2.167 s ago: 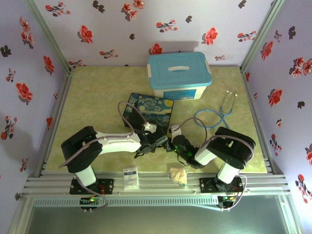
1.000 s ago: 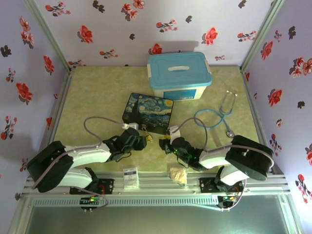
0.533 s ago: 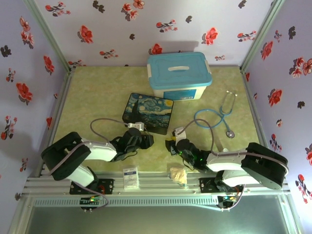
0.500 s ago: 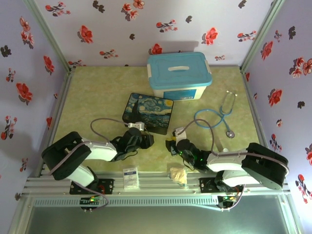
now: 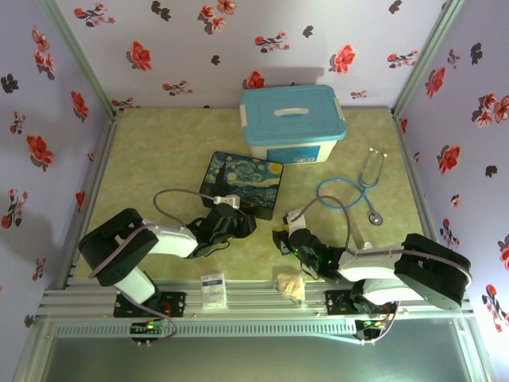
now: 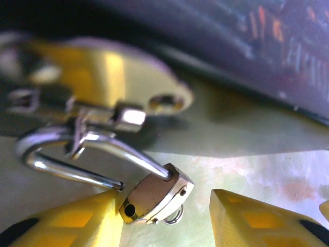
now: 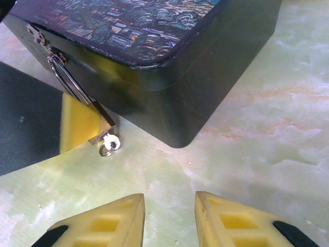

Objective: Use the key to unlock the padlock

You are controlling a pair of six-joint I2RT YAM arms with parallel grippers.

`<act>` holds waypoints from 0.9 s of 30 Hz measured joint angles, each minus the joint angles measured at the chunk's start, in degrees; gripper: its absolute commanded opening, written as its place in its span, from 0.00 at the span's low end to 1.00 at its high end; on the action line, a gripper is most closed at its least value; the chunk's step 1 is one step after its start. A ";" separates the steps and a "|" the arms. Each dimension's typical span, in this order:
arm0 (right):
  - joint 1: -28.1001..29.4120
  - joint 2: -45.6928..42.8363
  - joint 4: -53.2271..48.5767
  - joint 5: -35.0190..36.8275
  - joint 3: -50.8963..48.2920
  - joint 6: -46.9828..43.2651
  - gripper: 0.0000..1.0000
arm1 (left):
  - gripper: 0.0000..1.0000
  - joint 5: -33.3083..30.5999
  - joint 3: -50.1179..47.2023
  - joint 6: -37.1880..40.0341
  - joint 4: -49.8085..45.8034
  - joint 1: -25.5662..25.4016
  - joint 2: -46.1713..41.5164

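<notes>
Hanging from one starry box [image 7: 154, 36]: one padlock [image 7: 103, 126], one key [image 7: 109, 146] in it.

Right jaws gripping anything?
No, the right gripper has its jaws apart, nothing between them, short of the small brass-gold padlock.

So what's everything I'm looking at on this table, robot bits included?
storage box: one, white with a blue lid, far middle of the table.
starry-night box: one, dark blue print, centre, in front of the storage box.
padlock: one, brass-gold with a silvery shackle, hanging from the starry-night box's latch.
ring: one, small and silvery, under the padlock.
stethoscope: one, blue tubing, right of the starry-night box.
white packet: one, near edge, left of centre.
crumpled wad: one, beige, near edge.
left gripper: one, yellow fingers, open either side of the padlock.
right gripper: one, yellow fingers, open, facing the starry-night box's corner.
</notes>
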 measured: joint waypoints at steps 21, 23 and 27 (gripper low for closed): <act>0.00 0.42 -0.17 0.11 -0.72 0.20 0.32 | 0.24 -0.50 0.22 0.00 -8.52 0.28 -3.10; 0.00 0.83 -0.17 0.24 -0.74 0.22 0.32 | 0.27 -0.92 0.24 0.07 -9.46 0.22 -3.93; 0.00 1.95 -0.15 0.44 -1.03 0.20 0.32 | 0.40 -1.36 0.28 1.42 -9.81 0.20 -3.87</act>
